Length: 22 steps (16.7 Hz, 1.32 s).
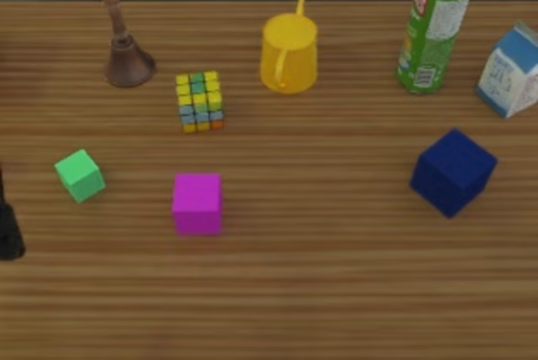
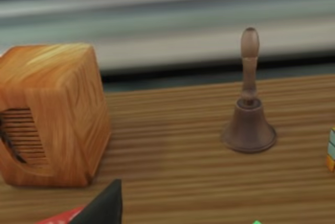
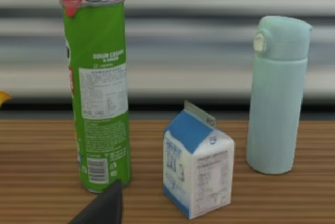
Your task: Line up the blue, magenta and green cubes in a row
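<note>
1. only a dark piece of the left arm point(image 1: 8, 230) is seen at the left edge of the top view; whether its jaws are open or closed cannot be told. the right arm is not seen from above, and its jaws' state cannot be told either.
2. the green canister point(image 1: 437, 19) is cut off at the top edge; its label is too small to be read.
3. the yellow cup point(image 1: 290, 53) stands at the back middle; what it holds cannot be made out.
4. the milk carton point(image 1: 508, 70) is cut off at the right edge.
5. the green cube point(image 1: 80, 175) lies at the left, the magenta cube point(image 1: 197, 203) near it, the blue cube point(image 1: 452, 172) well apart at the right of the desk point(image 1: 336, 293).
</note>
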Tool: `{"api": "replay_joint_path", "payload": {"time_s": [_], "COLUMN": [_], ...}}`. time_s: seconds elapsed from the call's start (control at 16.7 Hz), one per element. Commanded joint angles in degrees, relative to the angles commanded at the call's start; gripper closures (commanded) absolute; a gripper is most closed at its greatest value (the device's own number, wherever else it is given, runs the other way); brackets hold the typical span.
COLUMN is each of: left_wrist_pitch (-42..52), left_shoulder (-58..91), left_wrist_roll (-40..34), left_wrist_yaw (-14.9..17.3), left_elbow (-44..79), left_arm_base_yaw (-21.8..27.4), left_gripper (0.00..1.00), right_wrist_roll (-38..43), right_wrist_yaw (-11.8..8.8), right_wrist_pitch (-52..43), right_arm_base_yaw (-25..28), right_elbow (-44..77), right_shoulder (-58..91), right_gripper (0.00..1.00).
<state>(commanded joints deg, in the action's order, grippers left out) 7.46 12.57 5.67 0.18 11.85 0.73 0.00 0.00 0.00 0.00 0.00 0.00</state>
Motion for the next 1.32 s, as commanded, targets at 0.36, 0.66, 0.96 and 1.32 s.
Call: {"api": "replay_joint_path", "payload": {"time_s": [0.36,0.66,0.96,1.32], "left_wrist_pitch": [16.43,32.00,44.84,53.00], "left_shoulder": [33.41,65.85,90.44,107.36], "left_wrist_roll": [12.30,23.80,33.29,39.69], "left_wrist_yaw": [-0.20,-0.41,-0.38,-0.08], "left_elbow": [24.65,46.64,65.56,79.17], "left_arm_base_yaw": [1.05,2.22,3.27,3.93], "left_gripper": [0.00,0.00,0.00,0.00], "right_wrist_roll": [0.00,0.00,0.00,0.00], "right_wrist_yaw": [0.00,0.00,0.00,0.00], "right_wrist_pitch": [0.00,0.00,0.00,0.00], "right_arm_base_yaw": [0.00,0.00,0.00,0.00], "right_elbow": [0.00,0.00,0.00,0.00], "right_shoulder": [0.00,0.00,0.00,0.00], "right_gripper": [0.00,0.00,0.00,0.00]}}
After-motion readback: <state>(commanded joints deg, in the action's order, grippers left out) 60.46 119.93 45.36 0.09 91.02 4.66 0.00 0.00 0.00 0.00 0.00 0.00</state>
